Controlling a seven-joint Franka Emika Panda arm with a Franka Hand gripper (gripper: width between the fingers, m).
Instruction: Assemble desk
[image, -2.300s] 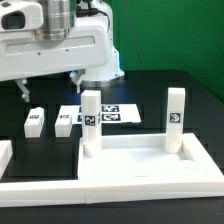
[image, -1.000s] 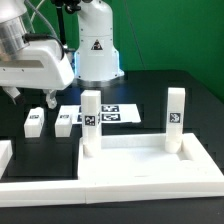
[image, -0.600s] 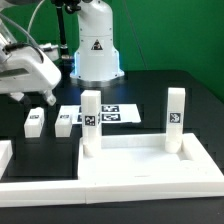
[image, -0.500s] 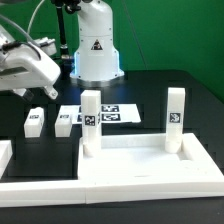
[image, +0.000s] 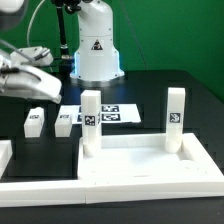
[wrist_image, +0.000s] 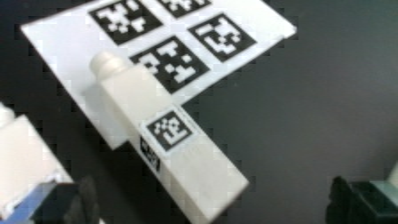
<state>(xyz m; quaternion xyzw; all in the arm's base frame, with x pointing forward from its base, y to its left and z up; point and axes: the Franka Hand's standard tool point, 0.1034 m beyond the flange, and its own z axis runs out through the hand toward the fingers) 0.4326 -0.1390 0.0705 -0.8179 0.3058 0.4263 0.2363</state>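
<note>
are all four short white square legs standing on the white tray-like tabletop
No, two upright legs stand on the tabletop; two loose legs lie on the black table.

So the fingers (wrist_image: 368, 200) are spread wide, with bare table (wrist_image: 311, 110) either side of the loose leg (wrist_image: 164, 128) lying between them. A second loose leg (image: 33, 122) sits just outside one finger, and the marker board (wrist_image: 164, 40) lies flat at the leg's far end. The nearer upright leg (image: 91, 122) on the tabletop (image: 140, 165) is well clear of them.
</note>
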